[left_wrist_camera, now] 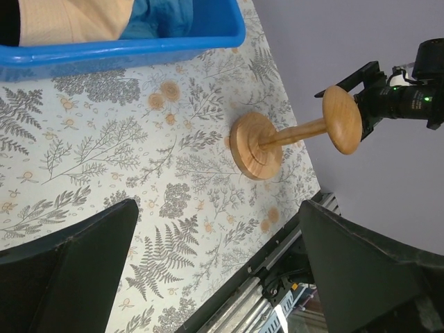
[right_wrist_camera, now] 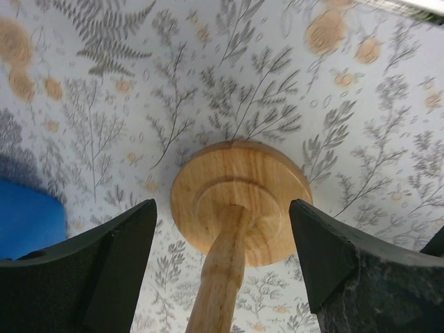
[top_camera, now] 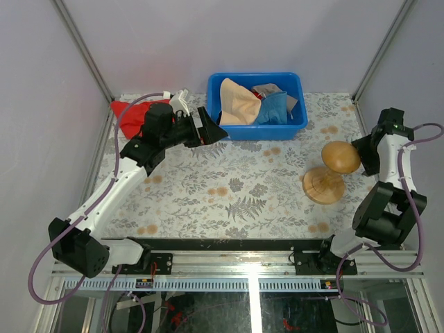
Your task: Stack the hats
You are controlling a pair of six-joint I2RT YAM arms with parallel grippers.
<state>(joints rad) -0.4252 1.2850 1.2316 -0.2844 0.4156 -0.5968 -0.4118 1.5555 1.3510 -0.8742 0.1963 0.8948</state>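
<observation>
Left gripper [top_camera: 219, 132] is spread wide with nothing in it, hanging over the table [top_camera: 229, 191] just off the near-left corner of the blue bin [top_camera: 263, 130]. From its wrist cam you get the two dark fingers [left_wrist_camera: 69, 270] low in the shot, with the ferny tablecloth showing between them.

Right gripper [top_camera: 362, 154] is open wide too. It sits right at the rounded cap of the wooden stand [top_camera: 333, 170], fingers [right_wrist_camera: 90, 263] out to either side of it. Can't tell if it's actually touching the wood. The stand is upright on the right side of the table, well away from the bin.

The hats I can make out are all crumpled together in the bin at the back:
- the peach-beige hat [top_camera: 238, 104] is on the left
- the blue hat [top_camera: 272, 111] is right against it
- the grey-khaki hat [top_camera: 270, 90] is tucked behind those two

There's also a red fabric heap [top_camera: 130, 114] on the table by the back-left corner, outside the bin and half hidden by the left arm. Can't tell if it has a brim.
</observation>
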